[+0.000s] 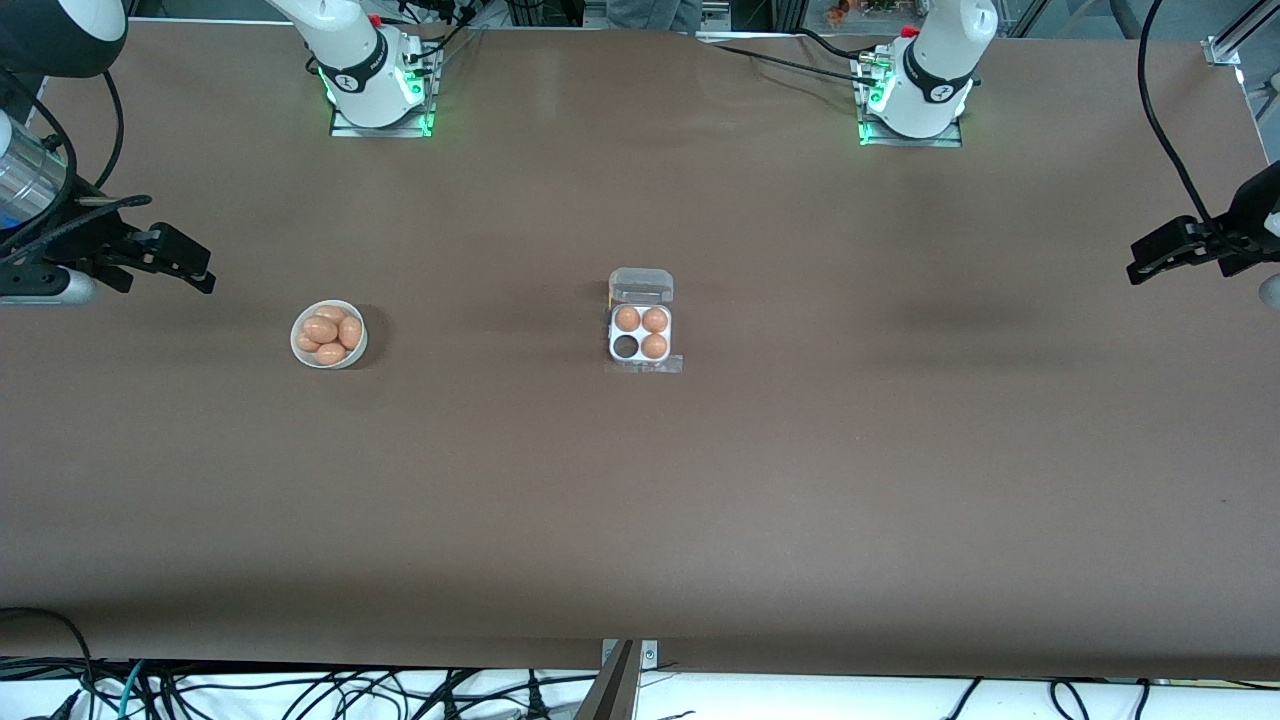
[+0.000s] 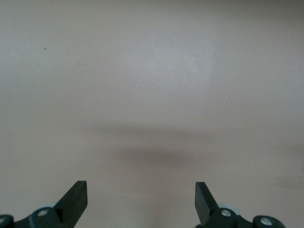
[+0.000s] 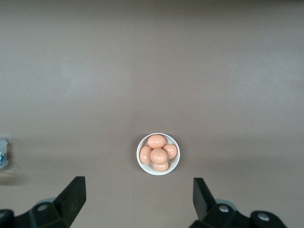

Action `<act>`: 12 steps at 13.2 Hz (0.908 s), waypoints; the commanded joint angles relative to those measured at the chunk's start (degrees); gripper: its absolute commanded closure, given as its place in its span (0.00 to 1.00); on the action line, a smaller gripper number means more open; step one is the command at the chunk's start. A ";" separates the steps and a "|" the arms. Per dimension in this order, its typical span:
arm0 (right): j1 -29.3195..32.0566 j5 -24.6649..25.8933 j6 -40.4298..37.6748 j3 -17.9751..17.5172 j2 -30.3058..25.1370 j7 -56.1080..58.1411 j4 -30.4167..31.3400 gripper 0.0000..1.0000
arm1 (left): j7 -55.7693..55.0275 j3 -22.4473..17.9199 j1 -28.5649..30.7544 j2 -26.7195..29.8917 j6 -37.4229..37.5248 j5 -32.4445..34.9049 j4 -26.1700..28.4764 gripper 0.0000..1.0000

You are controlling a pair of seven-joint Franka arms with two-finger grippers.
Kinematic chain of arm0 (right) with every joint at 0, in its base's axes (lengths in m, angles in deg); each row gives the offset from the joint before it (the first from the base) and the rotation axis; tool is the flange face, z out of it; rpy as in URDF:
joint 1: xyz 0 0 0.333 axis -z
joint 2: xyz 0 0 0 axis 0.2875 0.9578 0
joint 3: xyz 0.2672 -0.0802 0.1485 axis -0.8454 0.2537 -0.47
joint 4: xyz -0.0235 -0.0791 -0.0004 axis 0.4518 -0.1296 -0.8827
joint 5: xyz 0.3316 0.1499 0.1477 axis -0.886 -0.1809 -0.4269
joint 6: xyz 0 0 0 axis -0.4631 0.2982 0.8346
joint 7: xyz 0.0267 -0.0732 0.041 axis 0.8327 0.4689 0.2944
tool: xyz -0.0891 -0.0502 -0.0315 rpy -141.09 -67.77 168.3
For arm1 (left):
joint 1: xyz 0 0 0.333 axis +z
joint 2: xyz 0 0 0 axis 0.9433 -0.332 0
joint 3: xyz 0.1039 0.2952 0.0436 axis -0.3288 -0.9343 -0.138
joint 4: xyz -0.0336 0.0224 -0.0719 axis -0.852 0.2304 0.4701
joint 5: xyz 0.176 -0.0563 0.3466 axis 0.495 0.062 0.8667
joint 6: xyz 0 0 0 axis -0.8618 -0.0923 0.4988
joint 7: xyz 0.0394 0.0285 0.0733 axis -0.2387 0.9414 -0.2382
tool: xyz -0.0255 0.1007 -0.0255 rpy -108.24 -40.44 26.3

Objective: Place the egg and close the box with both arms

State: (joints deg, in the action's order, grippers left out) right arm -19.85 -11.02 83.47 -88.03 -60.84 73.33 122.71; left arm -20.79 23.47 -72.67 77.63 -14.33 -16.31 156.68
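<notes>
The box point(image 1: 612, 336) is a white four-cell tray in the middle of the table, with its clear lid point(image 1: 641, 285) open and lying flat. Three tan eggs point(image 1: 654, 320) sit in it; the cell point(image 1: 626, 346) nearer the front camera toward the right arm's end is empty. Several more eggs point(image 1: 330, 330) lie in a white bowl point(image 1: 297, 347) toward the right arm's end. My right gripper point(image 1: 208, 272) is open and empty, in the air by that bowl; its wrist view point(image 3: 139, 184) shows the eggs point(image 3: 158, 156). My left gripper point(image 1: 1135, 262) is open and empty over bare table point(image 2: 141, 187).
The brown table point(image 1: 800, 480) is bare around the box and bowl. The bowl's rim point(image 3: 140, 164) and an edge of the box point(image 3: 2, 152) show in the right wrist view. Cables hang along the table's front edge and by the arm bases.
</notes>
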 commanded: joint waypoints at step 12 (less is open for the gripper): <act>0.42 0.86 -2.65 -0.32 2.03 0.78 0.46 0.00 | 0.44 0.12 0.13 -0.75 0.38 0.56 -1.41 0.00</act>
State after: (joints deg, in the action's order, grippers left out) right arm -19.85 -10.96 81.93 -88.03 -59.19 73.34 122.92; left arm -20.79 23.47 -72.67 77.44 -14.36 -16.31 156.68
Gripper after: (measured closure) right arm 0.000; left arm 0.000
